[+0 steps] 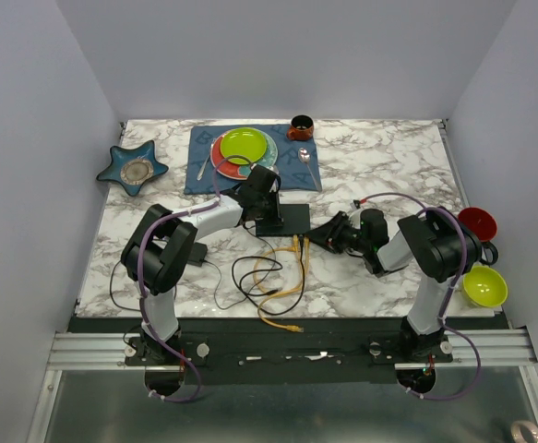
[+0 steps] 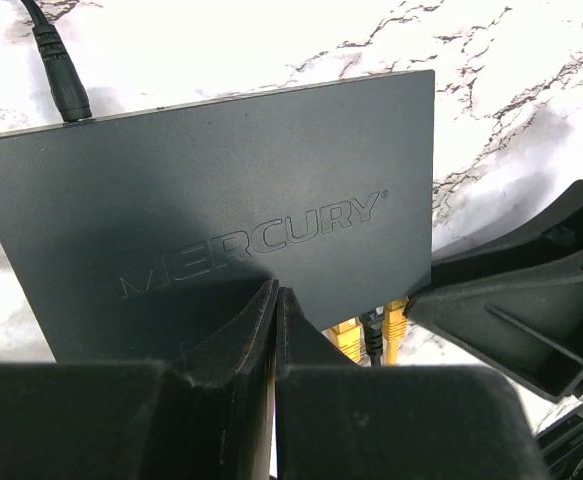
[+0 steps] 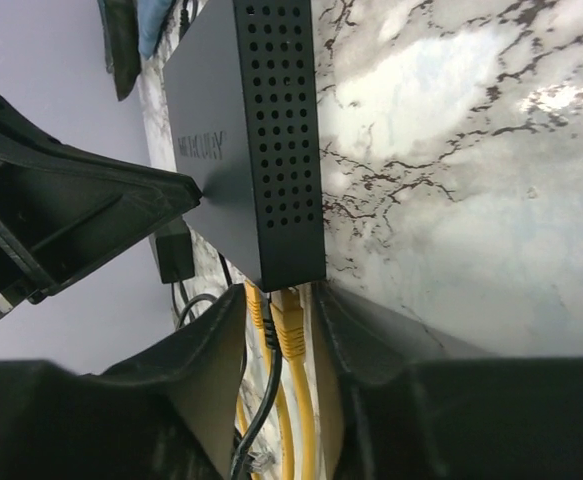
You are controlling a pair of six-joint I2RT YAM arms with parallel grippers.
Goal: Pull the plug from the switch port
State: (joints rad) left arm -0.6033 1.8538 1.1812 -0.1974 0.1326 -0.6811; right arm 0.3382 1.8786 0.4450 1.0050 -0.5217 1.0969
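Right pincer: open, jaws flanking the yellow plugs at the port edge; not yet clamped on either.
Left pincer: closed on nothing, tips together and pressed on the lid of the switch, apparently pinning it down.
Switch: flat on the table between the two arms, ports facing the near edge.
Plugs: two, side by side by the right-hand corner of the port edge, a thin black cord between them; which one is meant cannot be told.
Plug axis: straight out of the port edge; in the right wrist view it runs back between the open jaws.
Nearer arm: right, at the plugs; left sits on the lid, off the ports.
Coming move (judged): close on one plug only, then draw back along that axis while the left braces the box.
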